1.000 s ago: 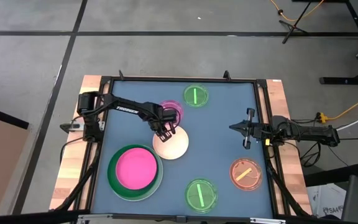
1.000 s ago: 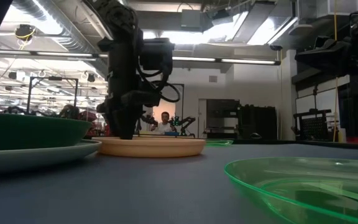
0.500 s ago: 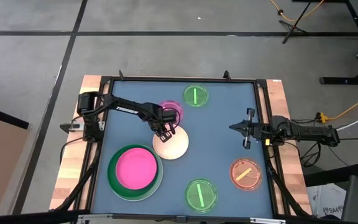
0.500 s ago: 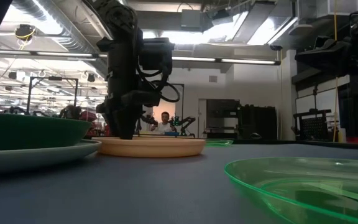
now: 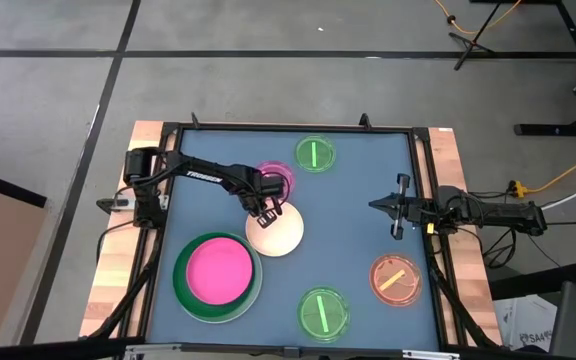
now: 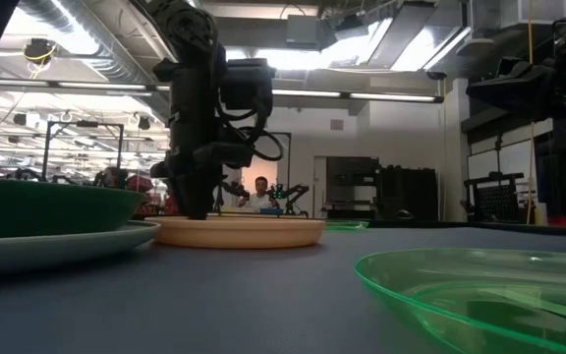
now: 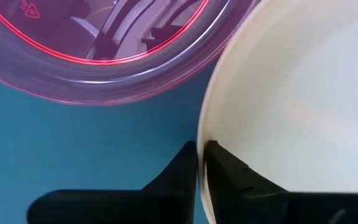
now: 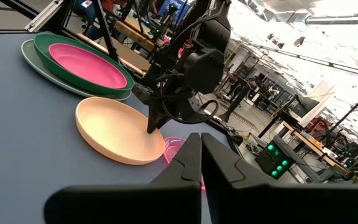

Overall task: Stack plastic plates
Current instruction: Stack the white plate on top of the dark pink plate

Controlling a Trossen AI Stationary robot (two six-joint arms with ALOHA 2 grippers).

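At cream plate (image 5: pixel 275 231) rim, left gripper (image 5: pixel 265 211) clamped

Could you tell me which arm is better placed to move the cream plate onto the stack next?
Left. The left gripper is shut on the cream plate rim, beside the loose purple plate. The right gripper waits shut near the table's right edge.

A blue mat (image 5: pixel 358 200) is covering the table, and a black frame (image 5: pixel 288 128) is running around the mat's edges. Wooden strips (image 5: pixel 448 160) are showing along the table's left and right edges. The grey floor (image 5: pixel 268 60) is lying all around the table. A yellow cable (image 5: pixel 568 170) is trailing on the floor past the right edge. Far behind the table, a person (image 6: pixel 260 193) is standing in the room under bright ceiling lights (image 6: pixel 381 49).
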